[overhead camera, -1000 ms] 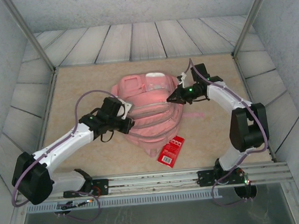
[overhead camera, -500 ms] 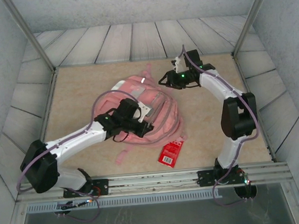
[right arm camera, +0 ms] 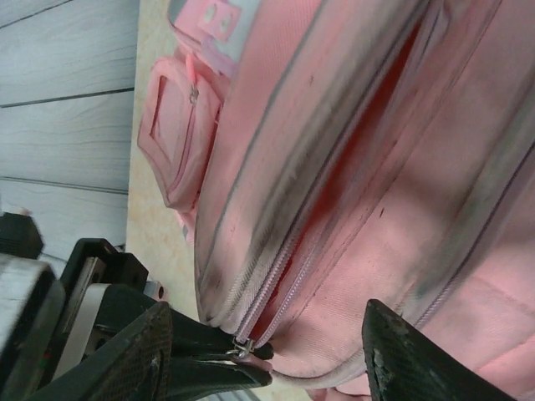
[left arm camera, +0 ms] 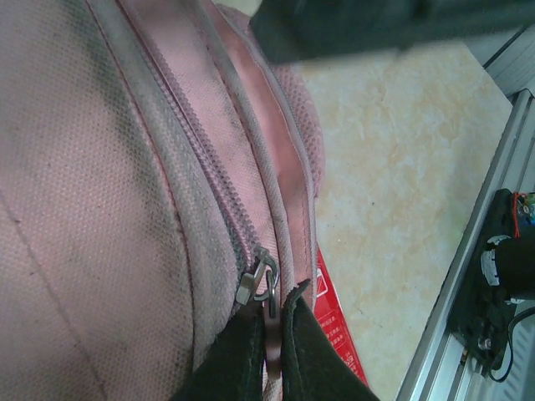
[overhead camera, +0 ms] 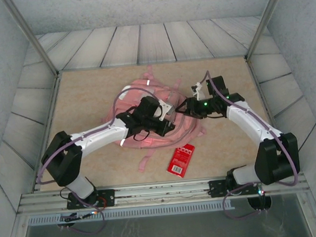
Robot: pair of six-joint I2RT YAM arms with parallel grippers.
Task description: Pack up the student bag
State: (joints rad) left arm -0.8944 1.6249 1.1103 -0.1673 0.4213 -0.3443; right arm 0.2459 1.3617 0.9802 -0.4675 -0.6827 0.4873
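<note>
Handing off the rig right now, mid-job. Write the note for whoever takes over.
Left tool: shut on the zip pull of the student bag.
Right tool: open, holding nothing, at the bag's zip seam.
Bag lies mid-table; the red packet lies on the table beside it, outside.
Done: zip looks partly open.
Left: open it wider, probably pack the packet, close up.
</note>
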